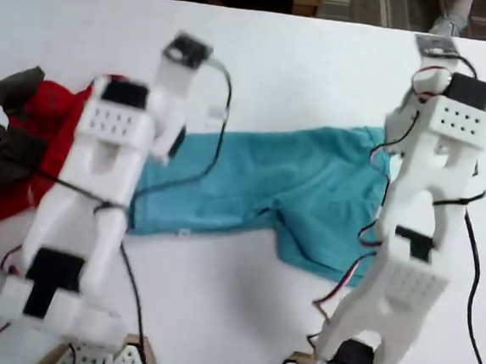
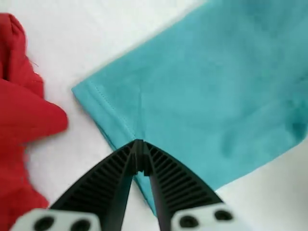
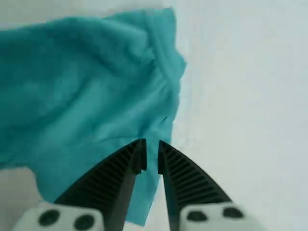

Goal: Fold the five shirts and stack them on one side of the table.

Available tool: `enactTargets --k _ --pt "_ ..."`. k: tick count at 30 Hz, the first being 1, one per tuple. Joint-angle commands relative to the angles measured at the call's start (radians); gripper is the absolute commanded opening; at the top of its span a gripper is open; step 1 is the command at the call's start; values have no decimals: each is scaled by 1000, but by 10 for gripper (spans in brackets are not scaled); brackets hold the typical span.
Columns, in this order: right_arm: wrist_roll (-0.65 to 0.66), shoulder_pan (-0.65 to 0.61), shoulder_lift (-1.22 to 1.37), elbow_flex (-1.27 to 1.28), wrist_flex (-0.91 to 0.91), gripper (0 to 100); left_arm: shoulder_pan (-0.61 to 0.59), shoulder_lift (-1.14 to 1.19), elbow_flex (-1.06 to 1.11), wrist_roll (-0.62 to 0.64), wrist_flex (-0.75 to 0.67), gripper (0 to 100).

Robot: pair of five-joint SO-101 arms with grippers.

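Note:
A teal shirt (image 1: 259, 188) lies spread across the middle of the white table (image 1: 279, 57), between the two arms. My left gripper (image 2: 138, 161) is at the shirt's left end, shut above the stitched hem near a corner of the teal shirt (image 2: 207, 96). Over the right end, my right gripper (image 3: 149, 156) has its fingers nearly together above the bunched edge of the teal shirt (image 3: 86, 86). A crumpled red shirt (image 1: 55, 140) and a dark shirt (image 1: 0, 135) lie in a heap at the table's left edge. The red shirt (image 2: 19, 120) is close beside the teal corner, with a strip of table between them.
The left arm (image 1: 108, 162) covers the teal shirt's left end and the right arm (image 1: 428, 207) stands along its right end. Cables hang from both arms. Bare table stretches behind the shirt and in front of it.

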Motion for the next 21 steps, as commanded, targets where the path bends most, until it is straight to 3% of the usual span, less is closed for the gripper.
enactTargets --k 1,10,21 --pt "29 -70 -271 302 -48 44 5 -89 263 -11 -178 27" --pt "89 -199 -605 1119 -493 44 5 127 268 -8 -206 27" --pt "114 -355 -619 1375 -610 44 -89 209 274 -15 -147 27"
